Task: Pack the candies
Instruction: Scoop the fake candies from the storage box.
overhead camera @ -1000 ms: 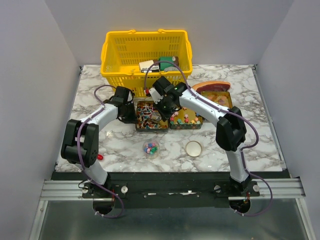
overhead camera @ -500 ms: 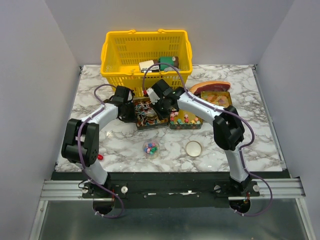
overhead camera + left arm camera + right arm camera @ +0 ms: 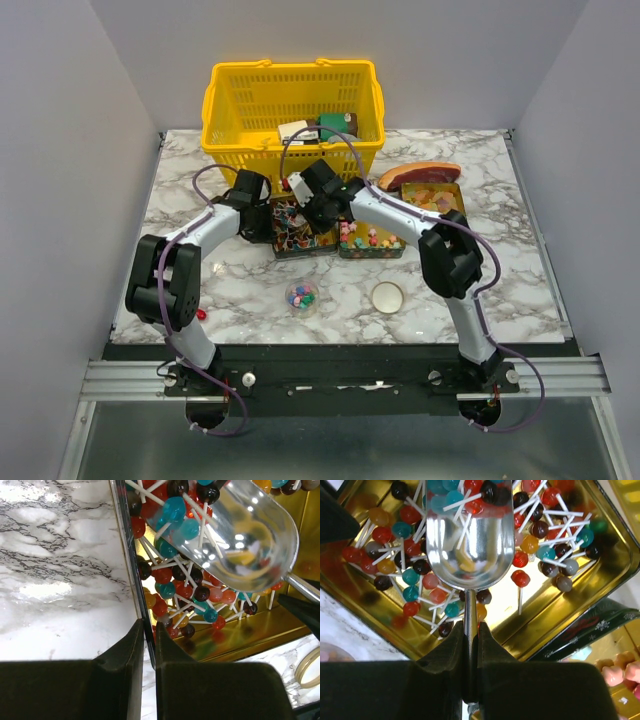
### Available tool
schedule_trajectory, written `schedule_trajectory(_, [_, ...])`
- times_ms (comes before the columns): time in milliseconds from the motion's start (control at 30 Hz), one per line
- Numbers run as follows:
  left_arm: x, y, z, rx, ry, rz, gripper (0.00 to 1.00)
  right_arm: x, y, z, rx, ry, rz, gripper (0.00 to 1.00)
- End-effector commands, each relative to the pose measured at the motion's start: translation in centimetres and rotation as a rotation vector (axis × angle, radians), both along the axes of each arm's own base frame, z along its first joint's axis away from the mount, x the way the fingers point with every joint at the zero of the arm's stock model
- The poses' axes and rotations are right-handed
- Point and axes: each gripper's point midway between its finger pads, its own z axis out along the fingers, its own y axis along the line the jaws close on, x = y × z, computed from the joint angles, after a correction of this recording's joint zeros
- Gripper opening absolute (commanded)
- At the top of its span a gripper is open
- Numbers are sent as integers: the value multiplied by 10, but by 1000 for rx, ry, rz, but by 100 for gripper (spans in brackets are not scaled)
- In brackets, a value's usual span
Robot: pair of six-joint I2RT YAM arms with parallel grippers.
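Both grippers are engaged. Left gripper [image 3: 149, 630]: almost closed, pinching the left wall of the lollipop tin [image 3: 123, 555], apparently to steady it. Right gripper [image 3: 470, 630]: clamped on the thin handle of the steel scoop [image 3: 470, 550]. The tin sits mid-tabletop [image 3: 520, 260], toward the far edge, just in front of the basket [image 3: 230, 130].

Step in hand, as I read it: scooping. Scoop bowl lies inside the tin, mouth pushed into the lollipops [image 3: 200, 592]. A handful rest at its front end, sticks crossed; rear of the bowl is bare.

Next move, likely: lift the scoop mouth-up over the tin wall and carry it toward the near edge to the cup [image 3: 289, 297]. Cup holds coloured sweets [image 3: 303, 295]; lid [image 3: 387, 296] lies beside it. Calls for a level carry and a slow tip. The cup mouth looks small for the scoop, and sticks may snag or drag extras out.

Around:
- Second tin [image 3: 372, 254], chunky sweets [image 3: 370, 238], touches the first on its right.
- Third tin [image 3: 460, 195], gummies [image 3: 432, 197], is nearer the right edge, with the meat slab [image 3: 420, 172] behind it.
- Left arm crosses the first tin's left side; right forearm passes over the second tin.
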Motion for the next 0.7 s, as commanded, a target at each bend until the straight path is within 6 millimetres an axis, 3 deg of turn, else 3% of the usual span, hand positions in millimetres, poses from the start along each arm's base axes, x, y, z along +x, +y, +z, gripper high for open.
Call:
schedule_trajectory(0, [-5, 0, -19, 51, 31, -41, 0, 6, 2, -30, -33, 3, 17, 1])
schedule_trajectory(100, [-4, 1, -18, 56, 27, -36, 0, 7, 3, -37, -14, -8, 12, 1])
schedule_trajectory(167, [-1, 0, -17, 57, 24, -31, 0, 12, 4, -30, 7, -50, -6, 1])
schedule_trajectory(200, [0, 0, -17, 58, 25, -29, 0, 7, -2, -38, -3, -43, -8, 1])
schedule_trajectory(267, [2, 0, -15, 58, 24, -26, 0, 9, -2, -26, 24, -86, -16, 1])
schedule_trajectory(300, [2, 1, -16, 63, 26, -22, 0, 4, -9, -33, 11, -81, -16, 1])
schedule_trajectory(367, [4, 0, -14, 61, 21, -18, 8, 5, -8, -22, 36, -113, -19, 1])
schedule_trajectory(433, [6, 2, -13, 63, 12, -7, 17, 0, -15, -27, 29, -108, -18, 1])
schedule_trajectory(667, [8, 3, -11, 63, 1, 8, 29, -1, -23, -10, 70, -169, -61, 1])
